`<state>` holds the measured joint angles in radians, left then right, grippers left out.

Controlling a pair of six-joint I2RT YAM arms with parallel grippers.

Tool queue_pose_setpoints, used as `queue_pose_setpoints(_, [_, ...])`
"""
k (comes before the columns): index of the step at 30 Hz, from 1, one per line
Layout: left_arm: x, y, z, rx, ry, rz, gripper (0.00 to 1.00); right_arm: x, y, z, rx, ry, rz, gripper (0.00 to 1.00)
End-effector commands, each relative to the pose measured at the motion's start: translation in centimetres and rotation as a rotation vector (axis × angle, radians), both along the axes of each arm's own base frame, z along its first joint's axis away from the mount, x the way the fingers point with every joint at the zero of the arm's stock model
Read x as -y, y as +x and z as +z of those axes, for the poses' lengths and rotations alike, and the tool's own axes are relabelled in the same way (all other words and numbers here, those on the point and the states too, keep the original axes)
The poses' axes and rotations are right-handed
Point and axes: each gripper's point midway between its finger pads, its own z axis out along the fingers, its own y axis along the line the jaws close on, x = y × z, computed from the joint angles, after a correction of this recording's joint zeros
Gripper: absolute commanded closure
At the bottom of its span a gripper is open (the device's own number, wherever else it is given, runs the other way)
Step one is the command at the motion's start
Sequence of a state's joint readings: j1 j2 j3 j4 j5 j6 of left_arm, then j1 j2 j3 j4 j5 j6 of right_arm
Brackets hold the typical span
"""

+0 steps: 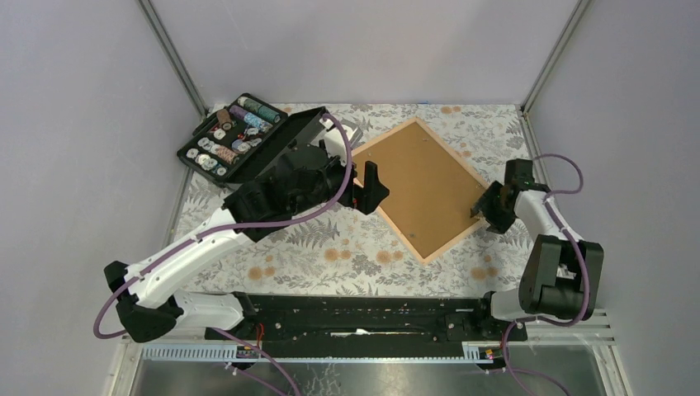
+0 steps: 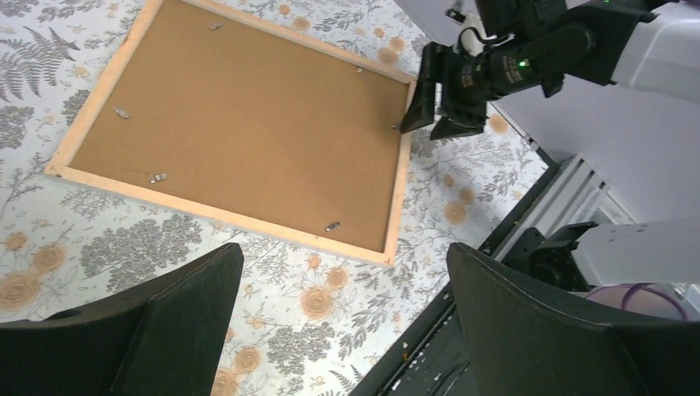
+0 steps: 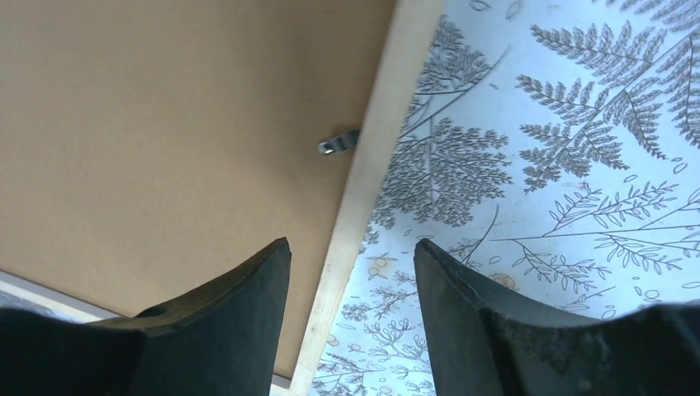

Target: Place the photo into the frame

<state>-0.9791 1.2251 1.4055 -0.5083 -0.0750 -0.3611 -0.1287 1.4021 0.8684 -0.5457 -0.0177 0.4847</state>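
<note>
Plainly, the frame [image 1: 456,240] lies face down on the table [image 1: 330,247] with its brown backing board [image 1: 421,186] held in by small metal clips [image 2: 333,225], and the photo shows in no view, so you cannot tell whether it sits beneath. Your right gripper [image 3: 351,247] straddles the frame's right rail, jaws partly open and empty; the left gripper [image 2: 344,250] hovers wide open, also empty. Expect a light, stiff frame, best gripped by a wooden rail, and a thin, slippery, easily creased print.

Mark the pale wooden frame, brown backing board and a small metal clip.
Pale wooden frame [image 2: 223,214]: left wrist view, lower rail.
Brown backing board [image 2: 248,115]: left wrist view, centre.
Small metal clip [image 3: 338,143]: right wrist view, its middle.
</note>
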Motion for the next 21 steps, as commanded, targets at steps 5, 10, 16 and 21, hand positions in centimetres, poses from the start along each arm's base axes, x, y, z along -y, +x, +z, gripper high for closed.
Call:
queue_pose_setpoints(5, [-2.4, 2.8, -0.6, 0.092, -0.053, 0.063, 0.01, -2.6, -1.7, -3.5, -0.161, 0.269, -0.031, 0.38])
queue_pose_setpoints(10, [-3.4, 4.3, -3.0, 0.026, -0.059, 0.087, 0.01, -2.0, -2.4, -5.2, -0.241, 0.239, -0.026, 0.44])
queue_pose_setpoints(16, [-4.1, 4.8, -2.9, 0.033, -0.065, 0.107, 0.01, -0.6, -2.3, -5.8, -0.256, 0.159, 0.047, 0.97])
queue_pose_setpoints(21, [-4.5, 5.1, -2.9, 0.037, -0.066, 0.122, 0.01, -1.2, -1.6, -6.0, -0.263, 0.092, 0.167, 1.0])
